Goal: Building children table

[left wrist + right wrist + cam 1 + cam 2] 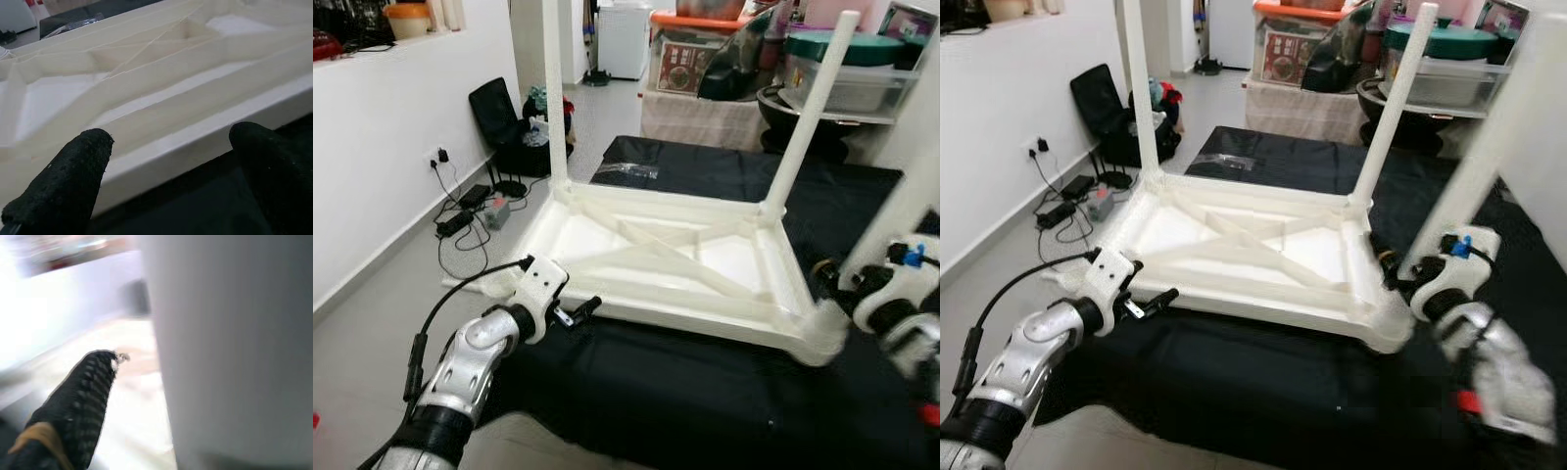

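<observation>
Tabletop (656,259) of white plastic, upside down on a black cloth (685,392) across the middle of the frame, ribbed underside facing up. Two white legs already seated at the far corners – one (554,98) rising at upper centre-left, another (808,113) leaning slightly toward upper right. Third leg (1489,157), blurred, at the right edge, standing over the near-right corner socket (1386,328) and apparently going in. Right claw (1408,279) at lower right, clenched on that third leg near its foot; in the right wrist view one black finger (80,396) beside the pale shaft. Left claw (576,311) at lower left, released, fingers spread just short of the tabletop's near rim, not touching – in the left wrist view both fingertips (73,171) apart with the rim between them. Near-left corner still without a leg. Likely risks: leg entering the socket crooked and jamming, given its tilt; unbraced tabletop sliding on the cloth under the push, since nothing pins the near rim; leg slipping through a low, off-centre grasp.
</observation>
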Controlling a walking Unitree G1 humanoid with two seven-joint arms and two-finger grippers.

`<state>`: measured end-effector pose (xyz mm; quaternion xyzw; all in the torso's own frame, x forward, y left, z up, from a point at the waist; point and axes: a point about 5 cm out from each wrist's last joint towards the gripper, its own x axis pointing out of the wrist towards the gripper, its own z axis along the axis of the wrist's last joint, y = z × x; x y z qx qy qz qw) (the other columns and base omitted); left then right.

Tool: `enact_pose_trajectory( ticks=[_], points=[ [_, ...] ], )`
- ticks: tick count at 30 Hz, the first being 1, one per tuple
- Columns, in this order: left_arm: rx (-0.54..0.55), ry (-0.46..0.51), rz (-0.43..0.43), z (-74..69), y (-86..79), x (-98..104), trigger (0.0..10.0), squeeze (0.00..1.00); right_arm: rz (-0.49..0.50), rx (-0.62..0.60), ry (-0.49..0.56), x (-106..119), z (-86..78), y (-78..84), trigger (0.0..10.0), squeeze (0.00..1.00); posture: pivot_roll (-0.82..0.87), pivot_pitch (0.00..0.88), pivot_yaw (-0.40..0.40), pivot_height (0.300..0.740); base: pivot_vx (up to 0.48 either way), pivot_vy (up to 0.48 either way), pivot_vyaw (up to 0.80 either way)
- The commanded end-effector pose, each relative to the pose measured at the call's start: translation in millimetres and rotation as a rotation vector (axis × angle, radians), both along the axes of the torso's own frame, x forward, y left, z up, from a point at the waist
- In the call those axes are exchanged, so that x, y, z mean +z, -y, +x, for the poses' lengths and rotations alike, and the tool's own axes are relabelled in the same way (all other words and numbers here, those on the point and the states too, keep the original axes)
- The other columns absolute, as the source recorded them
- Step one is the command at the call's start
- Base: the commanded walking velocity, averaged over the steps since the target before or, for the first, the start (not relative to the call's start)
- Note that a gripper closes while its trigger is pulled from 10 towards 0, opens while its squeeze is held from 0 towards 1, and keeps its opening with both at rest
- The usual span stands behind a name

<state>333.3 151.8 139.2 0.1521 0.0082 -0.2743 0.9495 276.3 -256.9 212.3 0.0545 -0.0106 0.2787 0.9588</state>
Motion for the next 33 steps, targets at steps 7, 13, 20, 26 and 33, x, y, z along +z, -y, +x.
enact_pose_trajectory(
  ticks=[7, 13, 20, 26, 33],
  points=[
    [0.006, -0.014, 0.017, -2.6, -2.4, -5, 10.0, 0.0, -0.038, 0.28, 0.005, 3, -2.0, -27.1, 10.0, 0.0, 0.06, 0.0, -0.073, 0.74, 0.0, 0.0, 0.0],
    [0.01, -0.018, 0.02, -4.9, -3.6, -6, 10.0, 0.0, -0.065, -0.09, -0.099, -24, 35.0, -6.7, 0.0, 0.0, 0.07, 0.0, -0.072, 0.74, 0.0, 0.0, 0.0],
    [0.011, -0.018, 0.022, -3.6, -2.2, -6, 10.0, 0.0, 0.012, -1.171, -0.402, -75, 9.7, 107.4, 0.0, 0.0, 0.06, 0.0, -0.064, 0.74, 0.0, 0.0, 0.0],
    [0.015, -0.02, 0.022, -3.5, -1.8, -7, 10.0, 0.0, -0.004, -1.438, -0.486, -93, -24.3, 136.9, 0.0, 0.0, 0.06, 0.0, -0.064, 0.74, 0.0, 0.0, 0.0],
    [0.013, -0.026, 0.022, -4.0, -0.3, -9, 10.0, 0.0, 0.243, -1.008, -0.309, -66, 18.8, 89.4, 10.0, 0.0, 0.04, 0.0, -0.055, 0.74, 0.0, 0.0, 0.0]
  ],
)
